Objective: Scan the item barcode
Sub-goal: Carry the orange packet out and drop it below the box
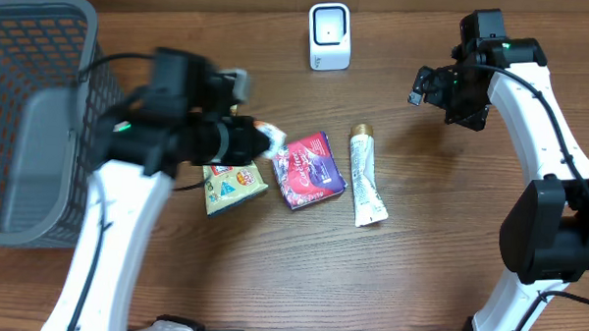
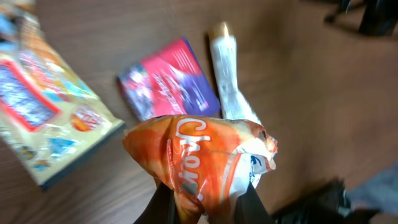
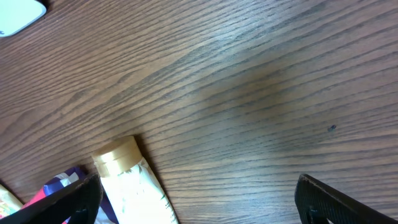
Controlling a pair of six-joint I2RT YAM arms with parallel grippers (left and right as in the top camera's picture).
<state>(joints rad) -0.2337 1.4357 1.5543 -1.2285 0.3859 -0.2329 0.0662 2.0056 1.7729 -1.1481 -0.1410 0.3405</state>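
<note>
On the brown wooden table [image 1: 419, 248], near the grey plastic basket [image 1: 34, 38], the left gripper [image 2: 208, 202] clenches a crinkled orange foil snack packet [image 2: 199, 155], held above the tabletop and apart from the small white box scanner [image 1: 329, 36]. The right gripper [image 3: 198, 200] is spread wide and empty.

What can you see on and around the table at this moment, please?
basket: one, grey plastic, far left
scanner: one, white, top centre
orange snack packet: one, orange, held above the table
yellow packet: one, yellow with colourful print, left of centre
red and purple packet: one, centre
tube: one, white with gold cap, right of the red and purple packet
table: one, brown wood
left gripper: one, black, shut on the orange snack packet
right gripper: one, black, open, over bare wood at the right
</note>
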